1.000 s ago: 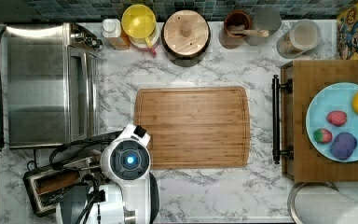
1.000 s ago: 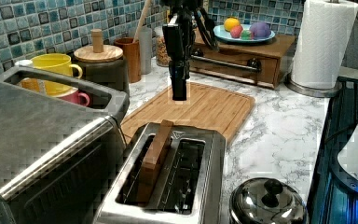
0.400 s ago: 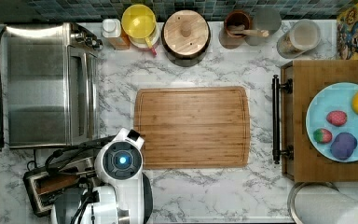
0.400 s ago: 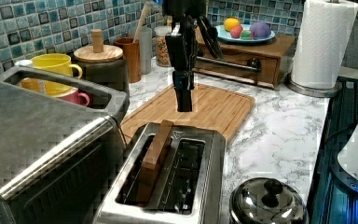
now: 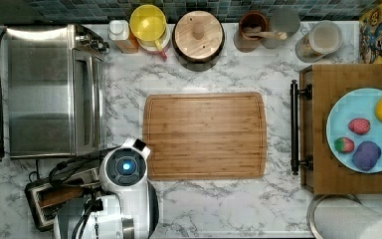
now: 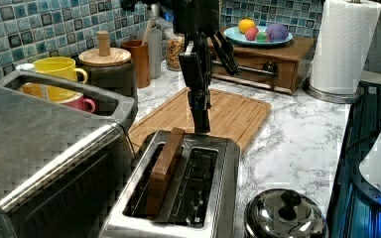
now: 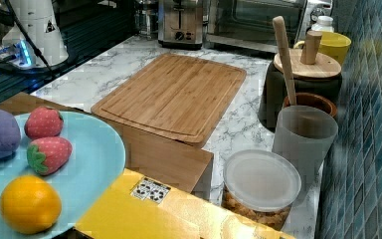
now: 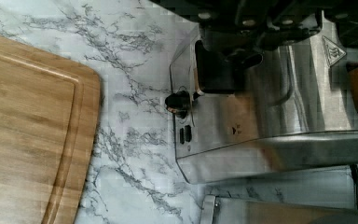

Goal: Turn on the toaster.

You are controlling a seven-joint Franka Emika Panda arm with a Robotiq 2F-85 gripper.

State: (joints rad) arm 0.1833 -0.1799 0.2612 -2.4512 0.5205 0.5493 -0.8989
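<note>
Our gripper (image 6: 200,116) hangs at a tilt over the far end of the toaster (image 6: 178,186), its tips just above the end face that looks toward the cutting board (image 6: 213,113). In the left view the fingers look pressed together into one narrow blade holding nothing, though we cannot tell for certain whether a small gap remains.

The toaster sits at the near left corner of the counter in the top view, close beside the big toaster oven (image 5: 49,89), with its long slots running toward the cutting board. A brown slice (image 6: 164,166) stands in the left view's left slot. In the wrist view we see the control face of the toaster (image 8: 261,107), with the black lever (image 8: 214,67) high on it and a small dark knob (image 8: 177,101) just beside it. The lever lies directly below our fingers, so we judge the coming move is a short push downward along that face, keeping off the knob.

The surface is white marble counter (image 5: 219,204), smooth and level. Room is tight on the left view's left, where the toaster oven stands, and a pot lid (image 6: 284,215) lies near on the left view's right. Toward the board it is more open.
</note>
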